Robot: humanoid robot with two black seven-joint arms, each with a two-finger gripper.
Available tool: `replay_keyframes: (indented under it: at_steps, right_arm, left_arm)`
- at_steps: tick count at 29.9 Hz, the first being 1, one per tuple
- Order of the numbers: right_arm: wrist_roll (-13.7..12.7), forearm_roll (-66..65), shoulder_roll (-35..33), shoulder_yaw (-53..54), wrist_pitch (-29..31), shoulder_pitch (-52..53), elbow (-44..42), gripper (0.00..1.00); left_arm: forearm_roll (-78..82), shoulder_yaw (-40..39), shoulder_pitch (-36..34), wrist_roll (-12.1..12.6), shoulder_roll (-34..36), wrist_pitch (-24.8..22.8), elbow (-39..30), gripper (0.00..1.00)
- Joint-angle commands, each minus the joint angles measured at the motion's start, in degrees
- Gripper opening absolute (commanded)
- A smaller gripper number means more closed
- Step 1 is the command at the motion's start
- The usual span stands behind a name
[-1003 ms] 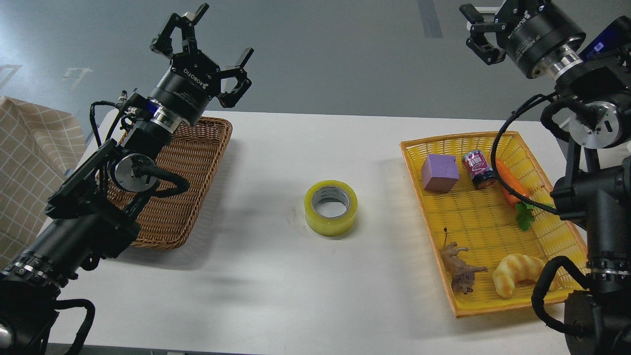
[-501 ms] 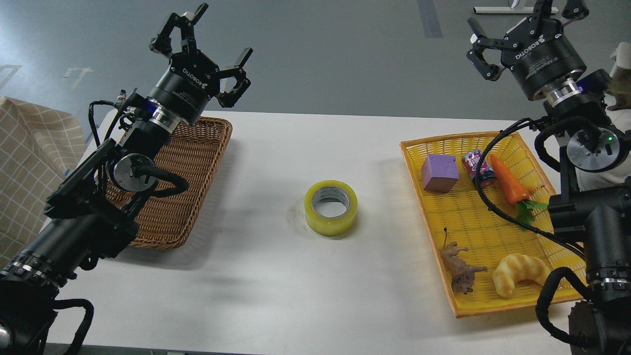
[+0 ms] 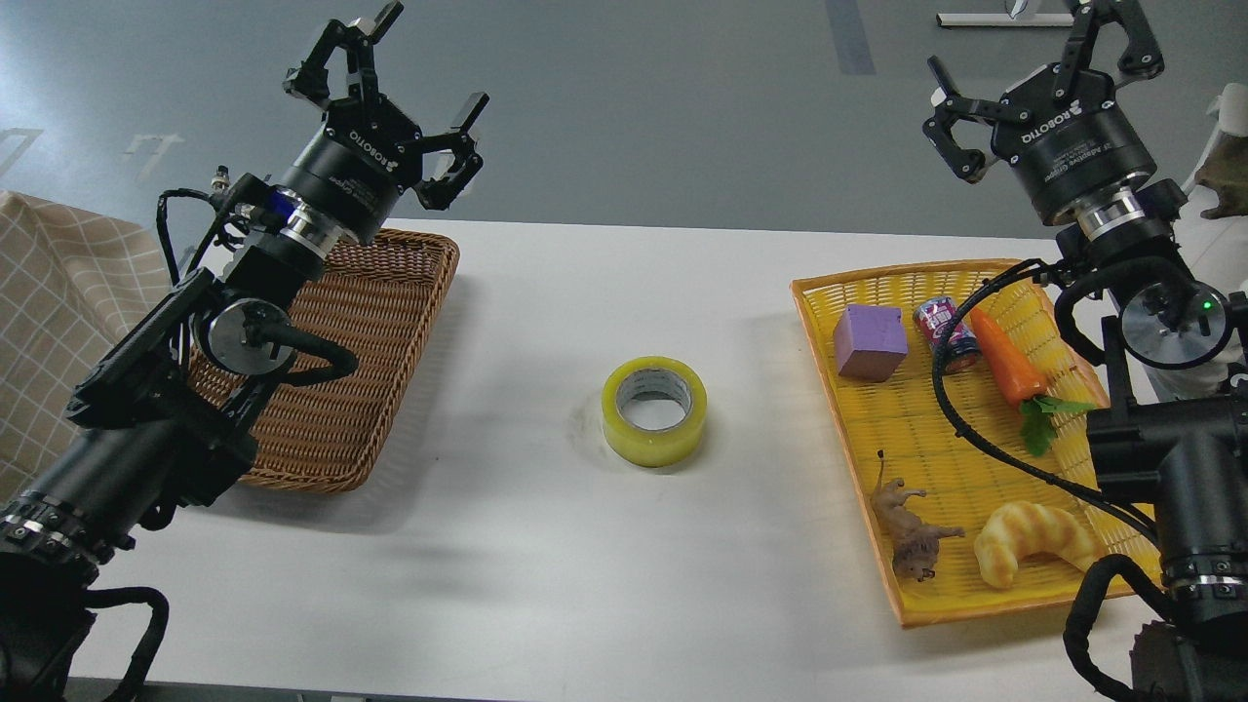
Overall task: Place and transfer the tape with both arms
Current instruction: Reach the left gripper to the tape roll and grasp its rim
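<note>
Tape sits flat on the white table at mid-table, core axis vertical, open ring facing up, touching nothing else. Left gripper is raised at roughly 10 o'clock from the roll, above the far rim of the brown wicker basket; its fingers are spread and hold nothing. Right gripper is raised at roughly 2 o'clock, beyond the far edge of the yellow basket; fingers likewise spread and empty. Both are well apart from the roll; the left looks marginally nearer, though that is a judgement from one view. Whichever arm goes has to drop and swing inward, then span the rim or wall of the ring. Yellow basket holds a purple block, a can, a carrot, a toy animal and a croissant. The right arm and its cable cover part of that basket's right side; heights above the table cannot be read.
</note>
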Motion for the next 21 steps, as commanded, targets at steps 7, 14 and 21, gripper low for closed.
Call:
replay_keyframes:
  at_steps: [7,14,21]
  right_arm:
    - [0.0,-0.1,-1.2,0.0,0.0,-1.1,2.0,1.00]
    - [0.0,-0.1,-3.9,0.0,0.0,-1.3,2.0,1.00]
    - [0.0,-0.1,-4.9,0.0,0.0,-3.1,1.9,1.00]
  left_arm:
    - [15.4,0.0,0.1,-1.8,2.4,0.0,-5.0,0.98]
    - [30.7,0.4,0.7,-1.5,7.0,0.0,-11.8,0.98]
    - [43.3,4.6,0.7,1.1,10.6,3.9,-17.5,0.98]
